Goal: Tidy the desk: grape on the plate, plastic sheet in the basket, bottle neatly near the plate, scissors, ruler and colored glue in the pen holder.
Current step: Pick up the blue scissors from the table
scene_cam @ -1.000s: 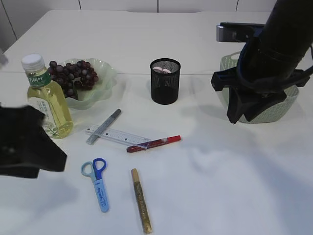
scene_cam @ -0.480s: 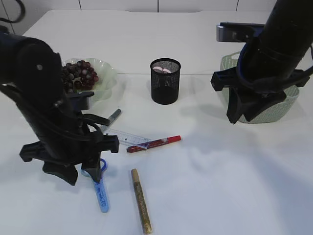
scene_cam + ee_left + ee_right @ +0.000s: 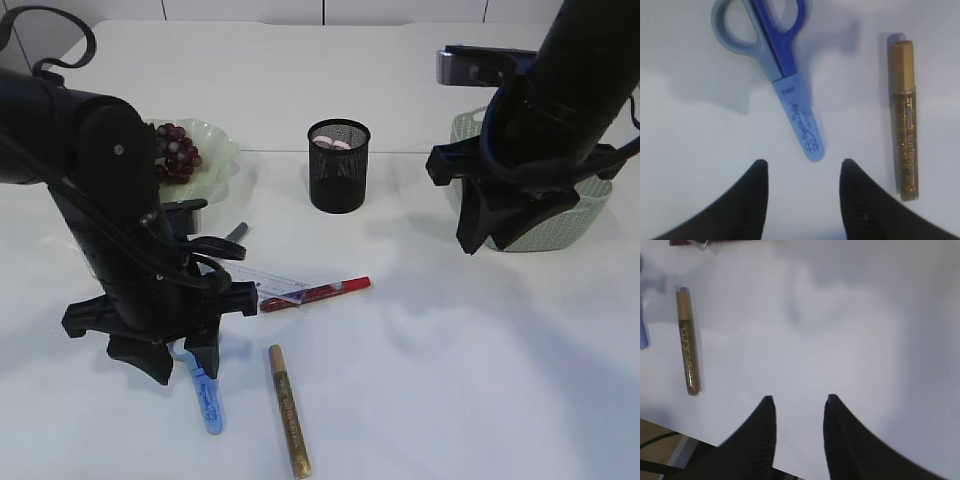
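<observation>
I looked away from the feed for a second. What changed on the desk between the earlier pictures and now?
The left arm swung in from the left edge and now hangs over the scissors, its end effector open and empty around the blade tip. It now hides the bottle. The right end effector, open and empty, kept its place by the basket. Ruler, glue pens and pen holder did not move.

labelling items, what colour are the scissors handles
Blue and grey scissors handles, clearest in the left wrist view.

A white table (image 3: 450, 380) carries everything, with a white wall (image 3: 300, 10) behind its far edge.
</observation>
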